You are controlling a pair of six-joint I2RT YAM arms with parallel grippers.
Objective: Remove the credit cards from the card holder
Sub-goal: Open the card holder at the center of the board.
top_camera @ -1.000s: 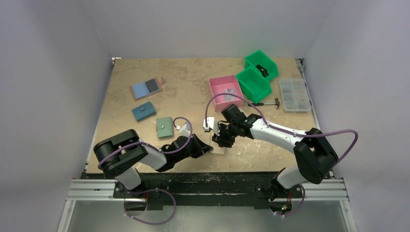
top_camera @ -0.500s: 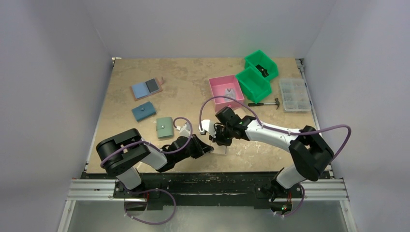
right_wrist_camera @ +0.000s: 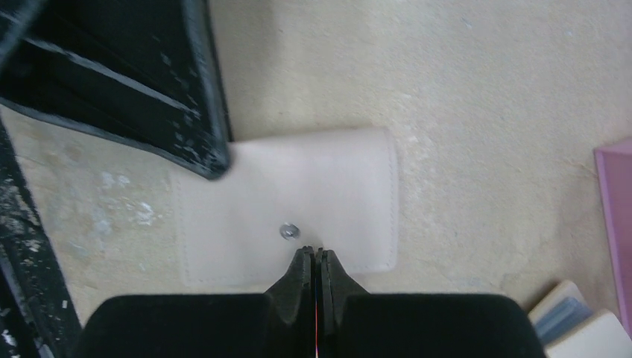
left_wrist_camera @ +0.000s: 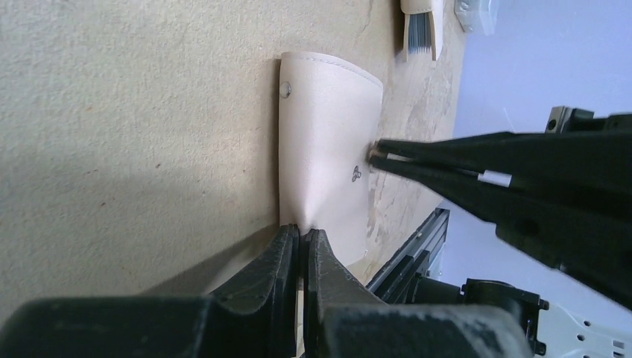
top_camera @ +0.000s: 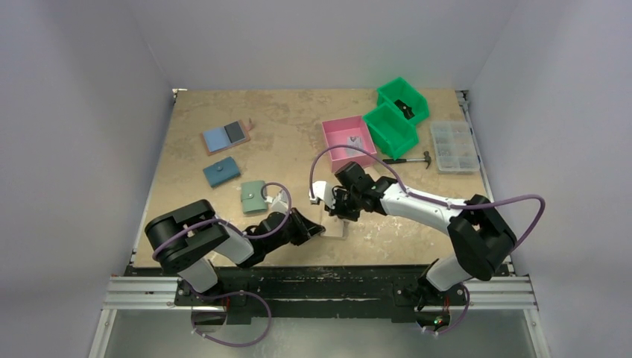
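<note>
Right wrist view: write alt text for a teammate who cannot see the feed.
The right gripper, shut, meets the near edge of the pale beige card holder lying flat on the table, beside its small metal snap. The left gripper reaches in from upper left onto the holder's corner; a pink bin edge shows at right.

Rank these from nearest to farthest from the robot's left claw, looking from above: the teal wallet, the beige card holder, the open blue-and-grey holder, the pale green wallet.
1. The beige card holder, at the tips of the left claw.
2. The pale green wallet, just back and left.
3. The teal wallet, farther back-left.
4. The open blue-and-grey holder, farthest back, left side.
</note>
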